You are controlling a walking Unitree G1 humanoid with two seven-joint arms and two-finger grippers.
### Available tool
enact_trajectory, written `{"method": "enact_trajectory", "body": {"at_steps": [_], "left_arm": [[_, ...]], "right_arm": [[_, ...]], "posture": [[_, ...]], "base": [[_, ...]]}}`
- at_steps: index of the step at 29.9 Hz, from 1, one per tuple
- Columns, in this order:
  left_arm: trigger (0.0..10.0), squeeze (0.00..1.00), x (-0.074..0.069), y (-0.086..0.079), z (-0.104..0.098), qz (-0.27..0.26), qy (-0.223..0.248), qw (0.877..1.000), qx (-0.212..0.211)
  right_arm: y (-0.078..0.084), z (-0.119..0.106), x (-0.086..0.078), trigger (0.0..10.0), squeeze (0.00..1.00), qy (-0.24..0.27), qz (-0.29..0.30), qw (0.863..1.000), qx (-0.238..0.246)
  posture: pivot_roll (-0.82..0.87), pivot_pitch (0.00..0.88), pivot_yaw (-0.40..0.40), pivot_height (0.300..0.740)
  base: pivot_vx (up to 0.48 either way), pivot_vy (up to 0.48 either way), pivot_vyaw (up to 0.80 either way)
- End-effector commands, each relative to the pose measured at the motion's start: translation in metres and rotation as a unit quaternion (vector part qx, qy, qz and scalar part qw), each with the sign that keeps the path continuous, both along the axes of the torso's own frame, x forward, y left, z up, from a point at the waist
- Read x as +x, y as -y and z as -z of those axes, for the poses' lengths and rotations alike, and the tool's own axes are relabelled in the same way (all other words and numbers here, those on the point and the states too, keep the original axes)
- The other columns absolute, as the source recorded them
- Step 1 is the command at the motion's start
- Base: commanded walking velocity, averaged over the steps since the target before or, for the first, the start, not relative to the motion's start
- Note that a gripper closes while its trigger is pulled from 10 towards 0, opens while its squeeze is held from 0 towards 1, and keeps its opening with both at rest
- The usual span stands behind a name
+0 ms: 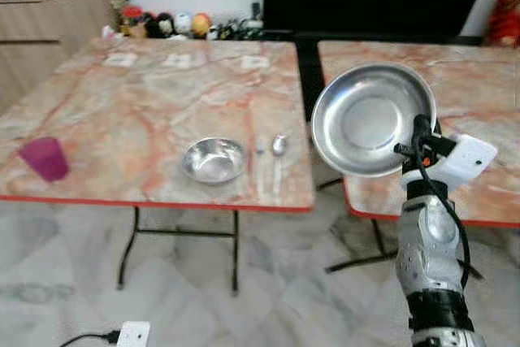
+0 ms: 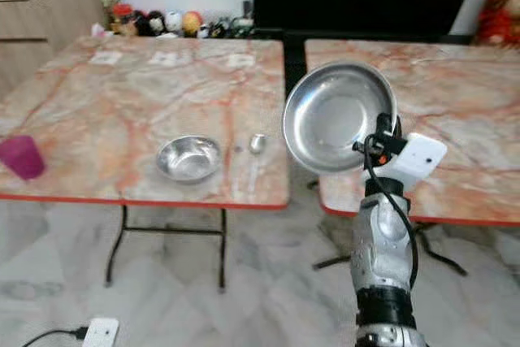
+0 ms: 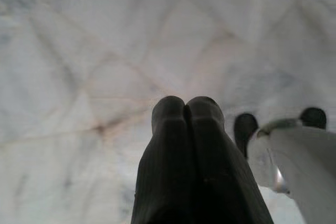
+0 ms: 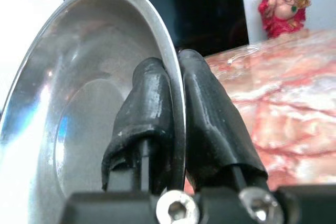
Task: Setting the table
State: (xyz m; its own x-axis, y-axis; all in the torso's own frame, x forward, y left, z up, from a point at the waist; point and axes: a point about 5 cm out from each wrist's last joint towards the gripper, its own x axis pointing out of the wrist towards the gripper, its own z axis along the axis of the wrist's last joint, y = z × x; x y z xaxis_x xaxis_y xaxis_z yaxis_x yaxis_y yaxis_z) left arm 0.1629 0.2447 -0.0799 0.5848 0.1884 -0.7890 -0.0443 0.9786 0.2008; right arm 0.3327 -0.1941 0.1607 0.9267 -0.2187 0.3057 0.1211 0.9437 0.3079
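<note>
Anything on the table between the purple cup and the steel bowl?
Nothing: in the left eye view, bare marble tabletop separates the purple cup from the steel bowl.

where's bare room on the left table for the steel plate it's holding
The right gripper pinches the steel plate by its rim. Free: the wide stretch between purple cup and steel bowl, and mid-table behind the bowl. Crowded: the strip beside the spoon.

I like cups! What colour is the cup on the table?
The cup is purple-pink, clearest in the left eye view, near the left table's front corner.
</note>
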Motion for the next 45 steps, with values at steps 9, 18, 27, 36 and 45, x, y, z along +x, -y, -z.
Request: {"method": "enact_trajectory", "body": {"at_steps": [9,18,27,36,45], "left_arm": [[10.0,0.00,0.001,0.008,0.002,0.016,-0.011,1.000,0.000],[10.0,0.00,0.003,0.012,0.003,0.020,-0.011,1.000,-0.002],[10.0,0.00,0.002,0.015,0.003,0.021,-0.012,1.000,-0.017],[10.0,0.00,0.003,0.014,0.002,0.015,-0.001,1.000,-0.025],[10.0,0.00,0.004,0.013,0.002,0.019,-0.004,0.999,-0.025]], "right_arm": [[0.006,-0.011,0.002,10.0,0.00,0.017,0.007,1.000,-0.008],[0.007,-0.007,0.001,10.0,0.00,0.009,0.012,1.000,-0.010],[0.009,-0.006,0.003,10.0,0.00,0.002,0.016,1.000,-0.010],[0.011,-0.005,0.003,10.0,0.00,-0.001,0.020,1.000,-0.011],[0.010,-0.004,0.004,10.0,0.00,-0.004,0.021,1.000,-0.010]], "posture": [[0.00,0.015,-0.013,0.740],[0.01,0.018,-0.016,0.740],[0.01,0.012,-0.018,0.740],[0.01,0.000,-0.022,0.740],[0.01,0.000,-0.024,0.740]], "base": [[0.000,-0.469,0.00],[0.000,-0.468,0.00],[0.000,-0.259,0.00],[0.037,0.000,0.00],[0.356,0.000,0.00]]}}
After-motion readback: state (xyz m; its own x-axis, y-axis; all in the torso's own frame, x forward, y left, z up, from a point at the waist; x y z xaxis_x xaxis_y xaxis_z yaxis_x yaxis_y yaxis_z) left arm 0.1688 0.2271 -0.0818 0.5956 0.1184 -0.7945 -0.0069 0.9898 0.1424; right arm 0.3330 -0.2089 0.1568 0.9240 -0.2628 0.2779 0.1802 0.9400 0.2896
